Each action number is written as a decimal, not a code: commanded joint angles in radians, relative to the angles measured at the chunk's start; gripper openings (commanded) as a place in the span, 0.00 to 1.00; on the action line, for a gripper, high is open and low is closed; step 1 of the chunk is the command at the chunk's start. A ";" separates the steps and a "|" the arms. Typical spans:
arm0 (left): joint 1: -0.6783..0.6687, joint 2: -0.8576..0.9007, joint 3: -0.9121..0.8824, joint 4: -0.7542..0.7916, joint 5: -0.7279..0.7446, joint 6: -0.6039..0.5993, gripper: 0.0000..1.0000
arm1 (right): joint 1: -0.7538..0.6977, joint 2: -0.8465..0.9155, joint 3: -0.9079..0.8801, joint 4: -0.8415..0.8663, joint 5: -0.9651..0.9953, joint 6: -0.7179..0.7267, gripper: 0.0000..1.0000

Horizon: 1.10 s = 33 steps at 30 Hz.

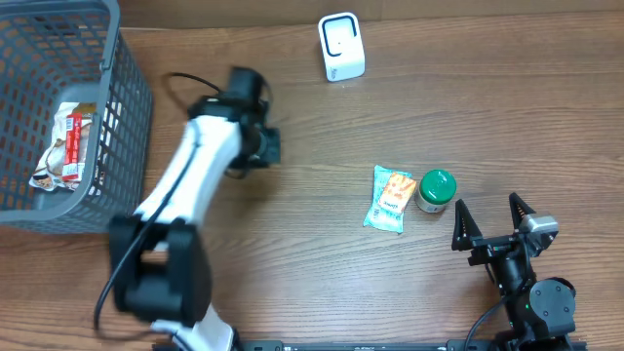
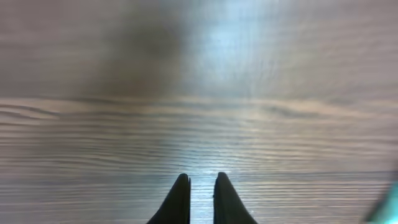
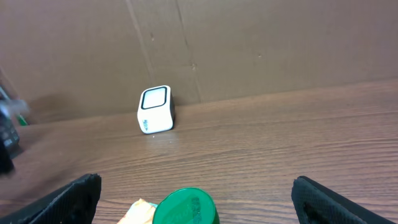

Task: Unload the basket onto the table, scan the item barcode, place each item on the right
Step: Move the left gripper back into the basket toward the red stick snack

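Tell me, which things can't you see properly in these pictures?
Packet in the grey basket: overhead, the mesh wall covers part; print too small.
Green-lidded jar: right wrist, cut off by the bottom edge.
Snack pouch: overhead, any barcode too small to find.
Teal sliver: left wrist, blurred, cut off at the right edge.

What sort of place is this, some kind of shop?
Probably a mock shop checkout rather than a real store: a small white scanner, a grey shopping basket, a snack packet and a green-lidded jar on a wooden table, with plain cardboard behind.
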 commanded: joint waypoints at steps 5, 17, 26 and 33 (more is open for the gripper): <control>0.180 -0.241 0.184 0.024 0.112 0.042 0.36 | -0.002 -0.009 -0.010 0.002 -0.039 0.000 1.00; 0.379 -0.270 0.413 0.206 -0.228 0.252 1.00 | -0.002 -0.009 -0.010 0.002 -0.039 0.000 1.00; 0.553 -0.111 0.412 0.180 -0.249 0.334 1.00 | -0.002 -0.009 -0.010 0.002 -0.039 0.000 1.00; 0.682 0.009 0.412 0.166 -0.193 0.334 1.00 | -0.002 -0.009 -0.010 0.002 -0.039 0.000 1.00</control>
